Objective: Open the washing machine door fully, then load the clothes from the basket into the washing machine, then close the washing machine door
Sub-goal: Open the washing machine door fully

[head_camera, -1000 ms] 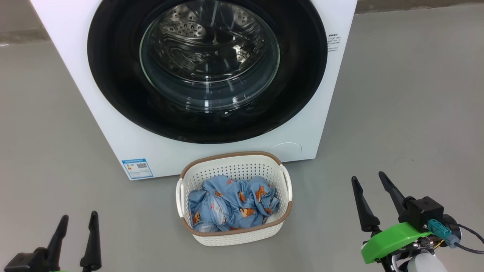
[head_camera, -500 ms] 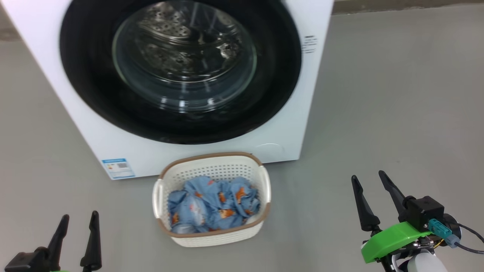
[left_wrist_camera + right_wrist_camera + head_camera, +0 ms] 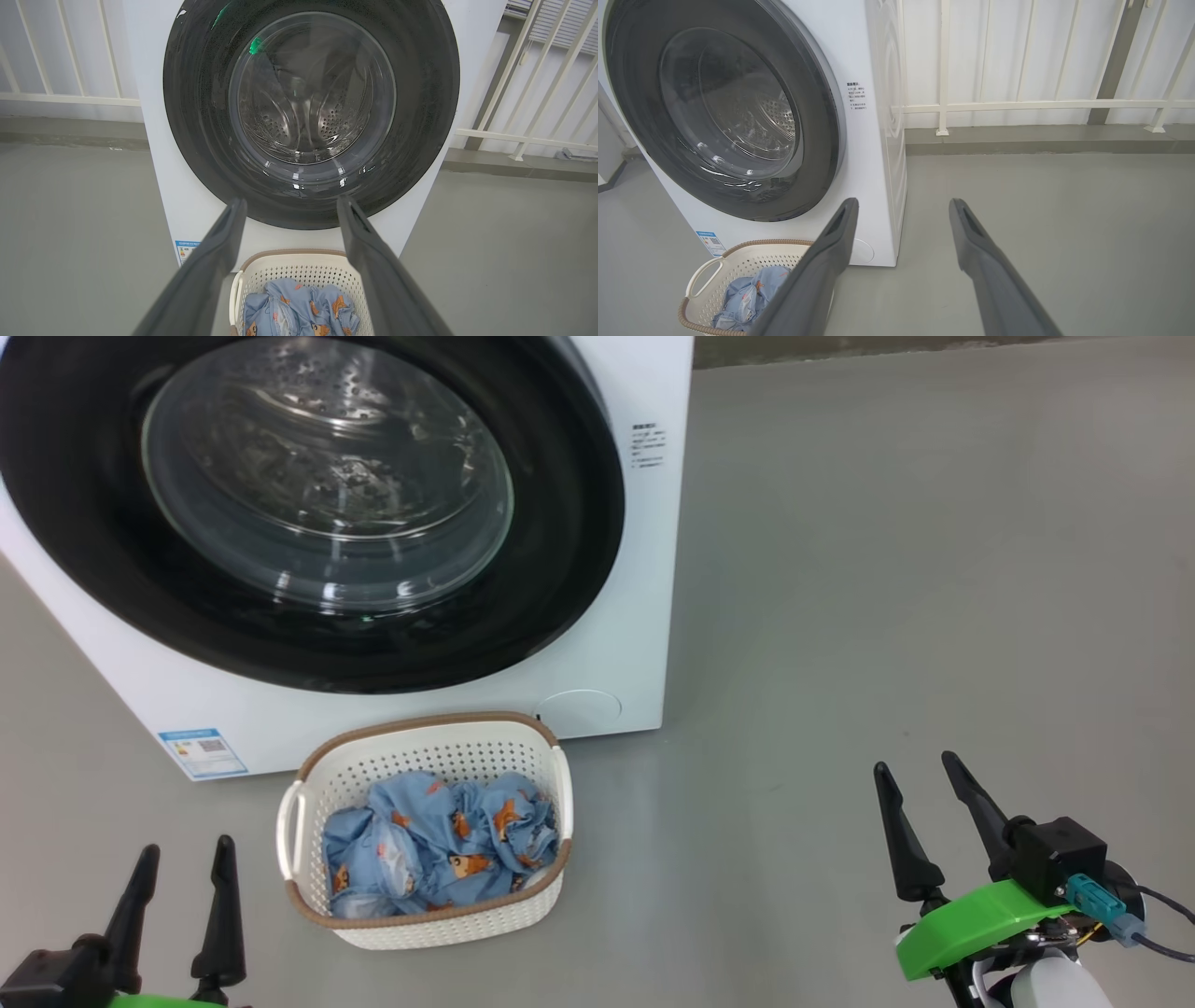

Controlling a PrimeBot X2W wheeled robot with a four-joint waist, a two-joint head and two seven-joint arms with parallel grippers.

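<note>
Two illegible labels [image 3: 203, 752] on washing machine [image 3: 646, 579]

Grey floor [image 3: 887, 569], white railing [image 3: 1017, 105], raised grey curb [image 3: 1041, 140].

Shut washing machine door [image 3: 327, 513] bars entry; basket [image 3: 420, 721] stands just before it; floor [image 3: 887, 616] to the right lies open.

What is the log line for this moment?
washing machine door: closed | clothes: in basket | left end effector: open, empty | right end effector: open, empty
</note>
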